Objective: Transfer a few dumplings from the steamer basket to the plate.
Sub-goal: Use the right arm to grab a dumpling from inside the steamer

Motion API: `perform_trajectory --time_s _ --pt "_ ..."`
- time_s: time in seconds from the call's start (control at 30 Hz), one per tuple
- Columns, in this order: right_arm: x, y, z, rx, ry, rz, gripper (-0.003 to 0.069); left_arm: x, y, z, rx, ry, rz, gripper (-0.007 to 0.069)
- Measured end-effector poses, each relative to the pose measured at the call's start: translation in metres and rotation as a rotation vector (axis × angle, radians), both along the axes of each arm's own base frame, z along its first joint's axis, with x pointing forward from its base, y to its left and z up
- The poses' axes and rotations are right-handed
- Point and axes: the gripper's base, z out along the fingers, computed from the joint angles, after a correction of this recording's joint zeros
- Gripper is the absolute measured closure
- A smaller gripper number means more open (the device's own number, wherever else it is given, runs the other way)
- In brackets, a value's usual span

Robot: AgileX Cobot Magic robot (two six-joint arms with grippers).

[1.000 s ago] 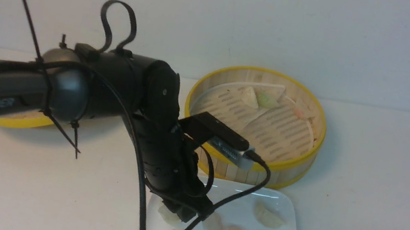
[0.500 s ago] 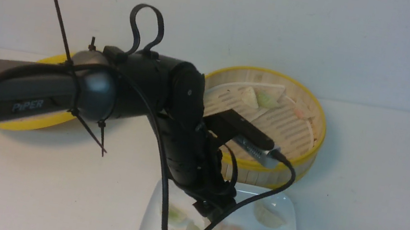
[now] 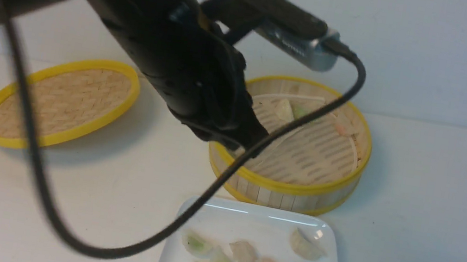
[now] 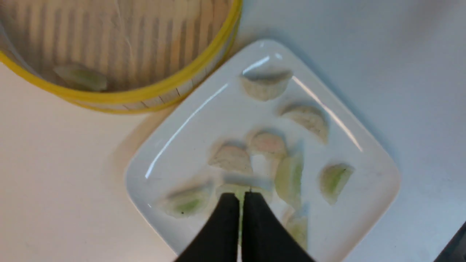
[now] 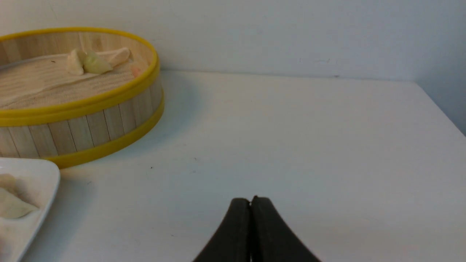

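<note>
The steamer basket [image 3: 290, 188] stands at the back of the table with a few dumplings [image 3: 295, 111] at its far side. The white plate [image 3: 247, 220] lies in front of it and holds several dumplings [image 3: 244, 255], green, whitish and pinkish. My left gripper [image 3: 253, 141] hangs high over the plate, shut and empty. In the left wrist view it [image 4: 240, 194] looks down on the plate [image 4: 204, 123] and the basket [image 4: 145, 95]. My right gripper [image 5: 250, 199] is shut and empty, low over bare table to the right of the basket [image 5: 83, 105]. It is out of the front view.
The flat woven lid [image 3: 59, 103] with a yellow rim lies at the back left. My left arm and its cable [image 3: 36, 165] cross the upper left of the front view. A white wall runs behind the table. The table's right edge [image 5: 442, 109] shows.
My left gripper was low over the plate and has risen almost straight up. More dumplings show on the plate's left part than one second ago.
</note>
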Motion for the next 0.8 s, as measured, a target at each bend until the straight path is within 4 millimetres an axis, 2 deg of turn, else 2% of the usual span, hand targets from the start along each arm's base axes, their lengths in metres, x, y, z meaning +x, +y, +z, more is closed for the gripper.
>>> perform_trajectory --time_s 0.13,0.23,0.37,0.43,0.5,0.6,0.63,0.67,0.73,0.8 --pt "0.000 0.000 0.000 0.000 -0.001 0.000 0.0673 -0.035 0.026 0.030 -0.098 -0.133 0.017 0.0631" --pt "0.000 0.000 0.000 0.000 -0.001 0.000 0.0673 -0.058 0.045 0.036 -0.144 -0.199 0.037 0.0631" --pt "0.000 0.000 0.000 0.001 -0.001 0.000 0.0673 -0.095 0.076 0.030 -0.210 -0.268 0.104 0.0631" --pt "0.000 0.000 0.001 0.015 -0.010 0.000 0.0673 -0.104 0.084 0.026 -0.217 -0.277 0.119 0.0631" --pt "0.001 0.002 0.003 0.121 -0.059 -0.006 0.0673 -0.119 0.098 0.018 -0.237 -0.295 0.153 0.0631" --pt "0.003 0.001 0.016 0.434 -0.211 -0.037 0.0673 -0.133 0.112 0.007 -0.240 -0.317 0.191 0.0631" --pt "0.002 -0.001 0.021 0.588 -0.273 -0.057 0.0673 -0.138 0.118 0.003 -0.241 -0.324 0.209 0.0631" --pt "0.002 -0.002 0.024 0.656 -0.300 -0.067 0.0673 -0.140 0.120 0.001 -0.241 -0.325 0.222 0.0631" --pt "0.001 -0.006 0.029 0.856 -0.377 -0.105 0.0673 -0.149 0.130 0.002 -0.264 -0.350 0.264 0.0631" --pt "0.001 -0.010 0.031 0.954 -0.422 -0.132 0.0673 -0.154 0.136 0.005 -0.283 -0.371 0.293 0.0631"
